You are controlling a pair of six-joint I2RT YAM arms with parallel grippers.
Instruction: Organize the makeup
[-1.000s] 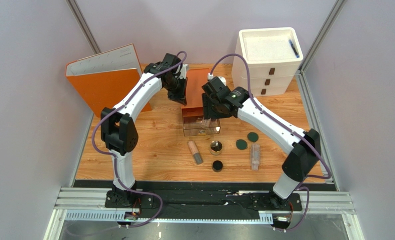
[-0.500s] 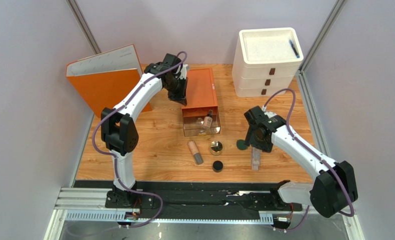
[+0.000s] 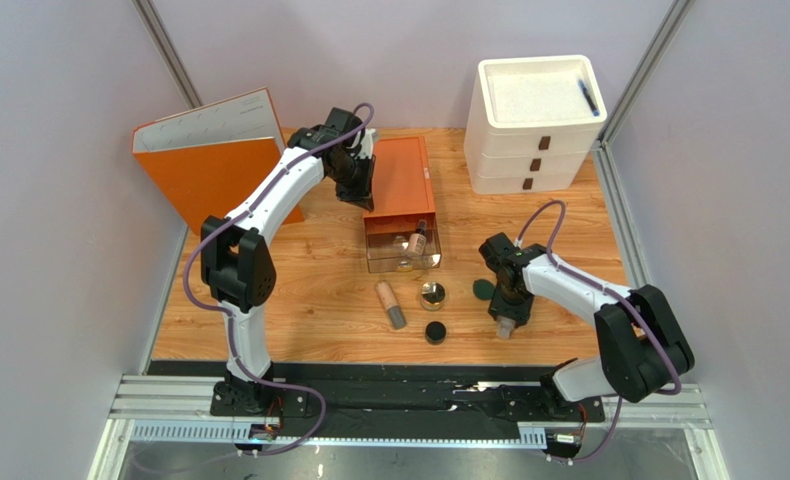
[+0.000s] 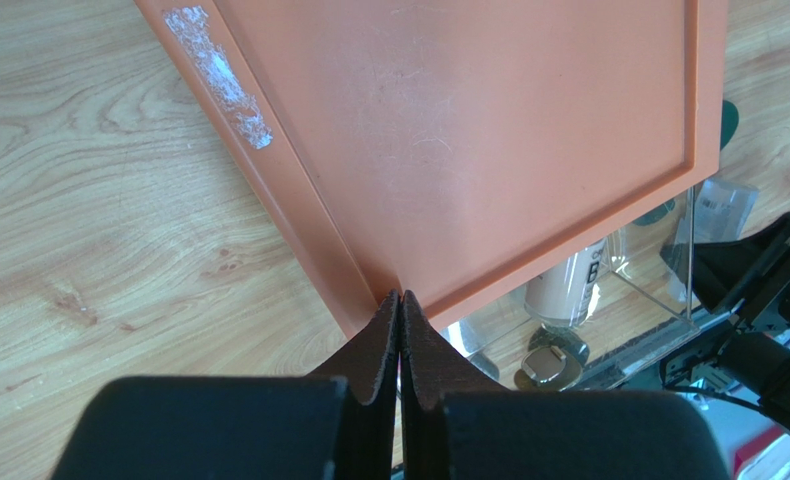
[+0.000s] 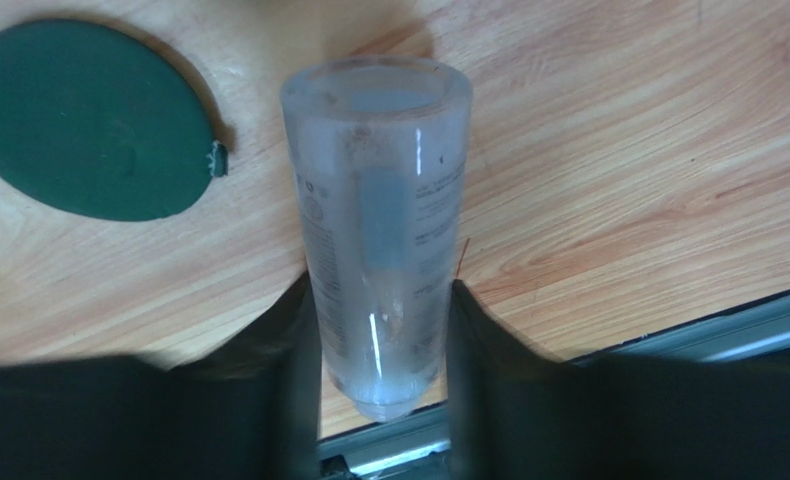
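My left gripper (image 3: 357, 195) is shut at the corner of the orange lid (image 3: 401, 175) of a clear box (image 3: 377, 262); the left wrist view shows the jaw tips at the lid's corner, with nothing between them. A slim beige bottle (image 3: 416, 241) lies in the box. My right gripper (image 3: 507, 316) is down at the table, its fingers (image 5: 294, 330) open on either side of a frosted clear bottle (image 5: 379, 200) lying flat. A dark green disc (image 3: 483, 289) lies beside it. The beige tube with grey cap (image 3: 391, 305), gold jar (image 3: 432, 295) and black pot (image 3: 435, 332) lie in front of the box.
A white drawer unit (image 3: 529, 165) stands at the back right with a black pen (image 3: 589, 97) on top. An orange binder (image 3: 209, 170) stands at the back left. The metal rail (image 3: 399, 400) runs along the near table edge, close in front of the frosted bottle.
My right arm has swung from the clear box to the right front and come down over the frosted bottle, covering one green disc. The left arm and lid have not moved.
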